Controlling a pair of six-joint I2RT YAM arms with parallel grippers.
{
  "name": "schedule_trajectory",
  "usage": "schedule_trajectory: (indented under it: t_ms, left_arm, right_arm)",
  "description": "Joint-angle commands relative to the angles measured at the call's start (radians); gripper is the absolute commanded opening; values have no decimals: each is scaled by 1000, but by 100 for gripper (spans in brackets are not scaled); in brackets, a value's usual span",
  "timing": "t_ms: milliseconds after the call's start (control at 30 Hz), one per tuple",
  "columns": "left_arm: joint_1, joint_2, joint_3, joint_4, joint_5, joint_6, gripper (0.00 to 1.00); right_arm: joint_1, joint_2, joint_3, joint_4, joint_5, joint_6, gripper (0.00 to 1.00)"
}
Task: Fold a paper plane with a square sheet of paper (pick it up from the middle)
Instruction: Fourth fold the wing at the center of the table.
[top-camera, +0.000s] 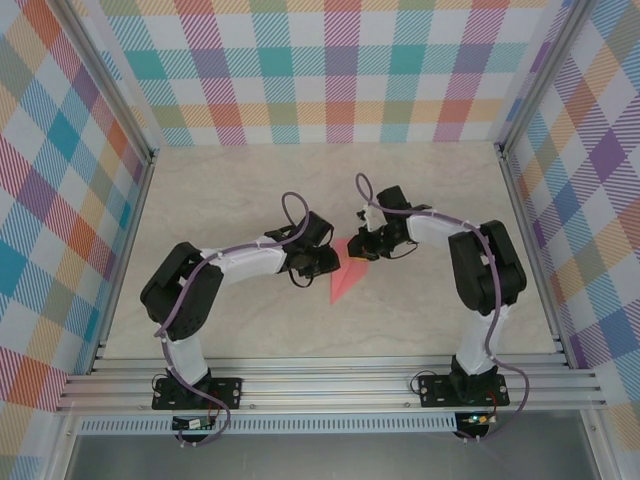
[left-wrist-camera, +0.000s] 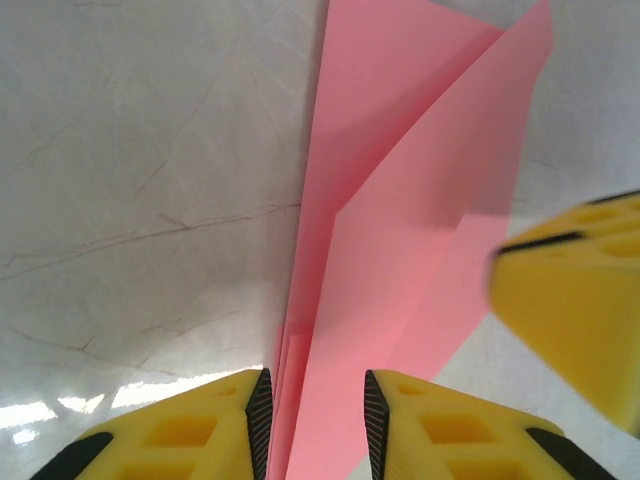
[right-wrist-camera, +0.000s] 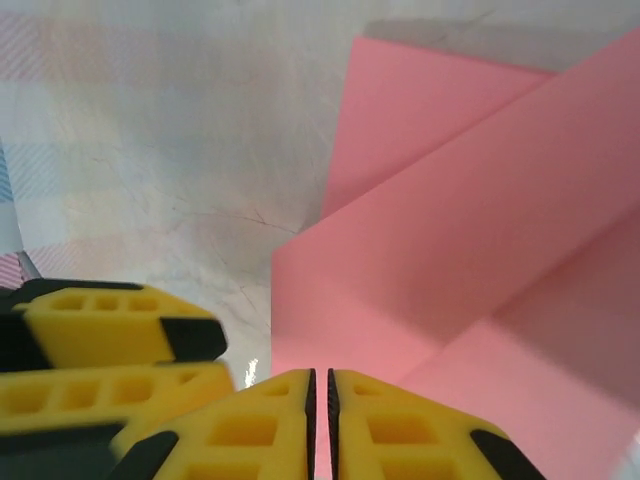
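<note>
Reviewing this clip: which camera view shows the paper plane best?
Top external: the paper plane shows its overall dart shape, pointed tip toward the arm bases, though it is small and its wide end is partly covered by the arms. Left wrist shows folded layers and creases close up, cropped by the frame. Right wrist shows overlapping flaps, also cropped.

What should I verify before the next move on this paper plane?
1. Paper plane folded to a dart, tip toward the near side: ok.
2. Left gripper open, straddling the middle: ok.
3. Right gripper gripping the wide end: cannot tell, only a slit between its jaws.
4. Grippers apart from each other: ok, though close.
5. Plane lying flat: not ok, its wide end looks lifted.
</note>
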Motion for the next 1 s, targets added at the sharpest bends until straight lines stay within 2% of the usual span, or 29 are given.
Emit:
schedule_trajectory:
  t_ms: [0,133,533,967]
  left_arm:
    - [6,29,43,-50,9,52,32]
    - [7,64,78,-64,8,66,32]
    - [18,114,118,-79,8,84,31]
    - [24,149,132,-67,49,90,31]
  right_arm:
    - [-54,-60,-87,38,71,159,18]
    - [-68,-100,-139,48,82,210,31]
    - [-66,-51,-159,62,41,273,35]
    - [-51,35,-152,84,-9,273,35]
